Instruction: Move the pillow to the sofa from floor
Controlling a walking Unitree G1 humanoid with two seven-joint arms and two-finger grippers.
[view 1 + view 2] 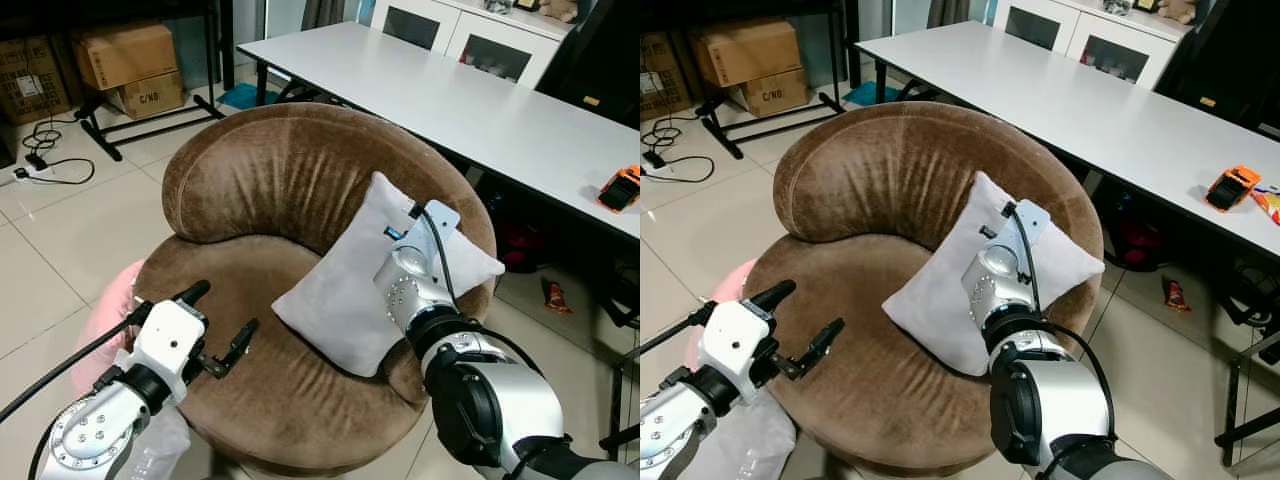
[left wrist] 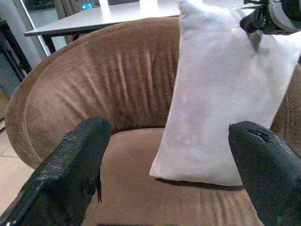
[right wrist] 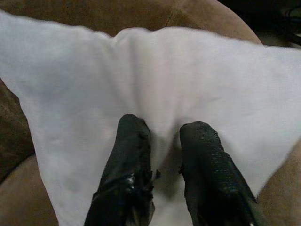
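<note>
At the left, a pink cushion (image 1: pixel 112 300) lies on the floor against the sofa's side, and the left hand (image 1: pixel 218 325) hovers over the front of the seat with its two black fingers spread wide and nothing between them. The round brown sofa (image 1: pixel 270 190) fills the middle, and the white pillow (image 1: pixel 350 290) is already on it, propped tilted against the right part of the backrest with its lower edge on the seat. The right hand (image 3: pixel 162 136) pinches a fold of the pillow's fabric between its nearly closed fingers. Farther right, behind the sofa, runs a long white desk (image 1: pixel 450 90) carrying an orange device (image 1: pixel 621 188).
</note>
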